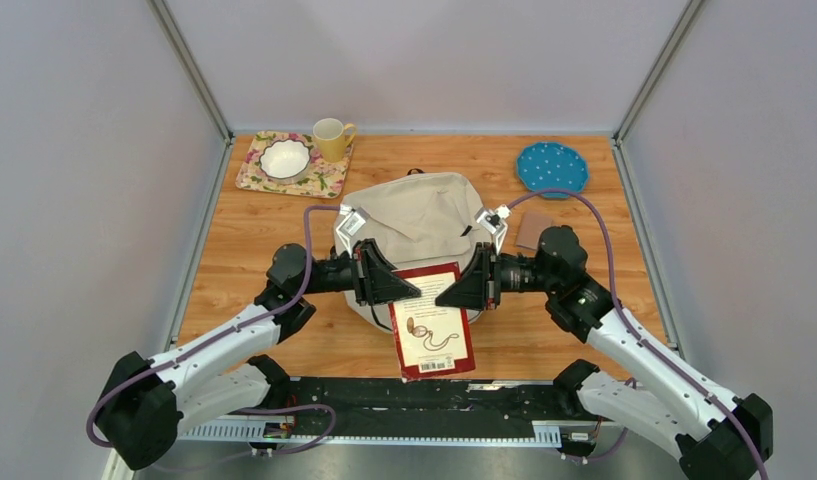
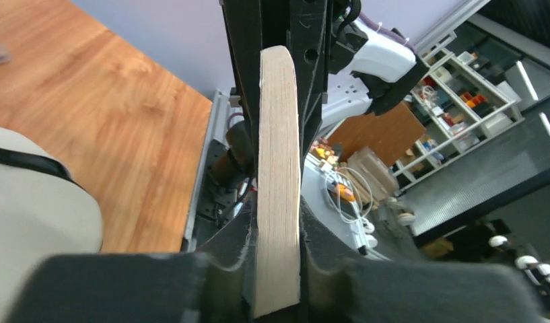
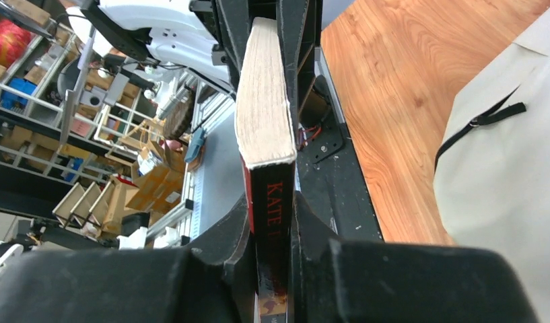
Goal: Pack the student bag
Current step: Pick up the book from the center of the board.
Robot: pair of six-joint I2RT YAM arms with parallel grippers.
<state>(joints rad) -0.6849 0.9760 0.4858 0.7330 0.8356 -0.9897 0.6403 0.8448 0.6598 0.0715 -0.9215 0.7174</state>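
Student bag (image 1: 414, 210) is seen in the top view at the middle of the wooden table (image 1: 244, 270), lying flat with its black loop toward the top of the frame. Overlapping its lower edge in the picture, a red-bordered book (image 1: 434, 335) is held with its barcode end toward the bottom of the frame. The book's upper corners are clamped from the left by the left gripper (image 1: 409, 290) and from the right by the right gripper (image 1: 446, 295). A floral mat (image 1: 259, 178) with a white bowl (image 1: 285, 157) and a yellow mug (image 1: 331, 138) is found at upper left, and a blue dotted plate (image 1: 552, 167) at upper right, with a small brown card (image 1: 533, 231) just below it. In the left wrist view, the book's (image 2: 279, 168) cream page edge is shown upright at centre frame, pinched by the left gripper (image 2: 277, 40), whose black fingers are pressed against both covers. The bag (image 2: 29, 215) fills the lower left corner, crossed by a black strap (image 2: 29, 165). In the right wrist view, the book's (image 3: 272, 222) dark spine (the word KATE can be read on it) is gripped by the right gripper (image 3: 265, 13), closed tight on both sides. The bag (image 3: 501, 188) is seen along the right edge, resting on the table (image 3: 393, 101).
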